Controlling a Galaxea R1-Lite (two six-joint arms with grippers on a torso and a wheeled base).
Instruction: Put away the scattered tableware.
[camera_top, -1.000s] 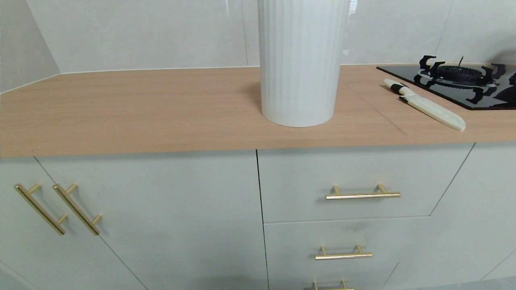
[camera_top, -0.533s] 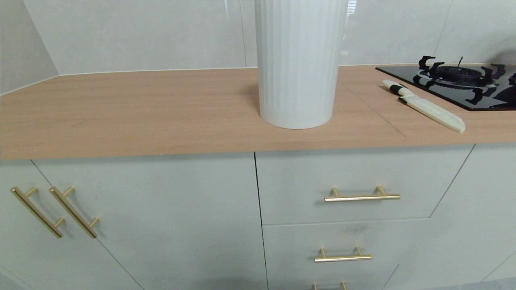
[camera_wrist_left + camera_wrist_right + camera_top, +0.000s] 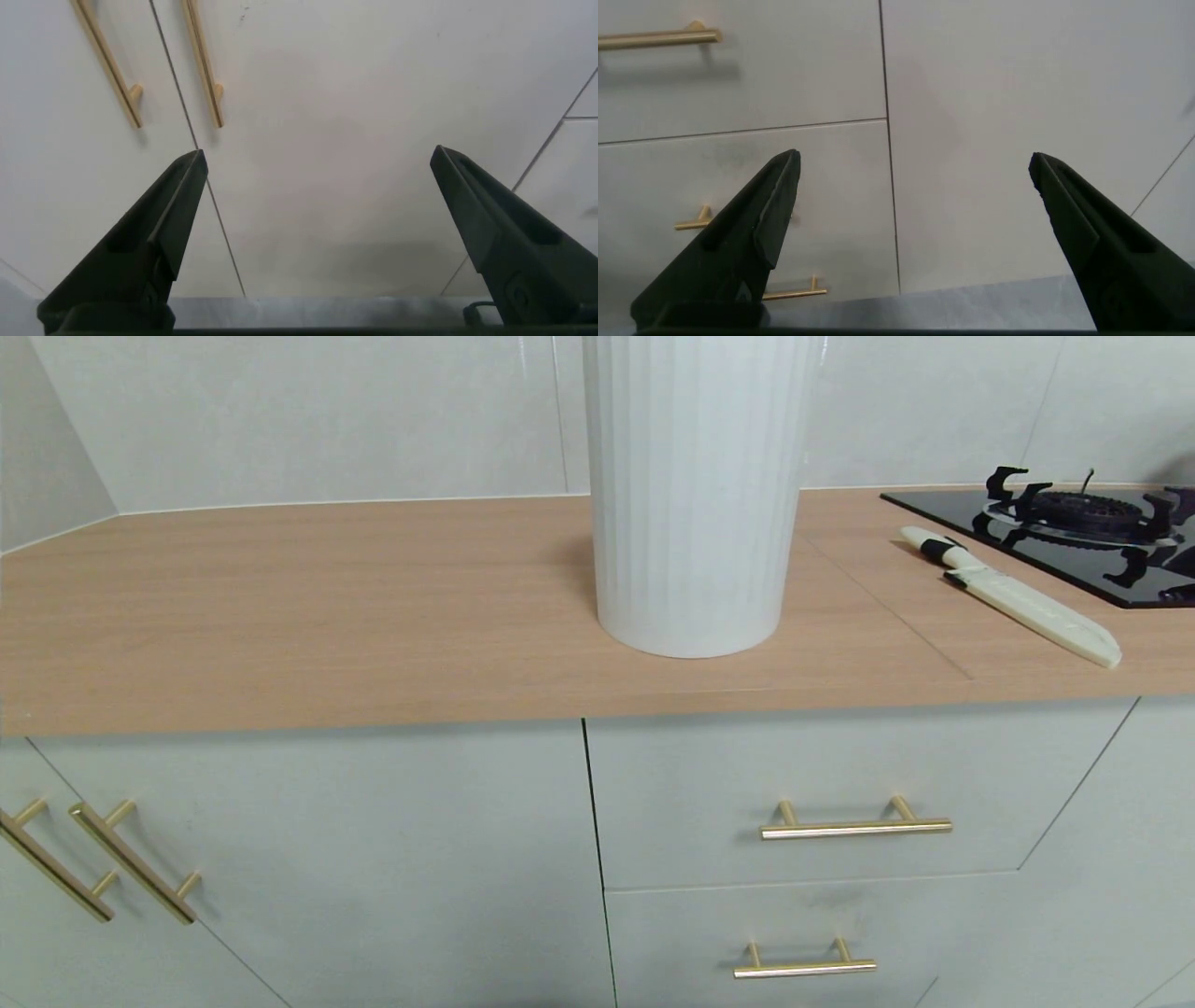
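Item 1: knife, cream blade, black-banded handle. We log it flat on the counter, right of the white ribbed container, apart from it, nearer the black hob.
Item 2: left gripper, fingers apart, holding nothing, facing cabinet doors with brass handles.
Item 3: right gripper, fingers apart, holding nothing, facing drawer fronts.
Container's contents, if any: we cannot tell.

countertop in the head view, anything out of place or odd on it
The knife lies loose and slanted on the wooden countertop, beside the stove, its tip toward the front edge. The tall white ribbed container stands upright. Nothing looks spilled or damaged.
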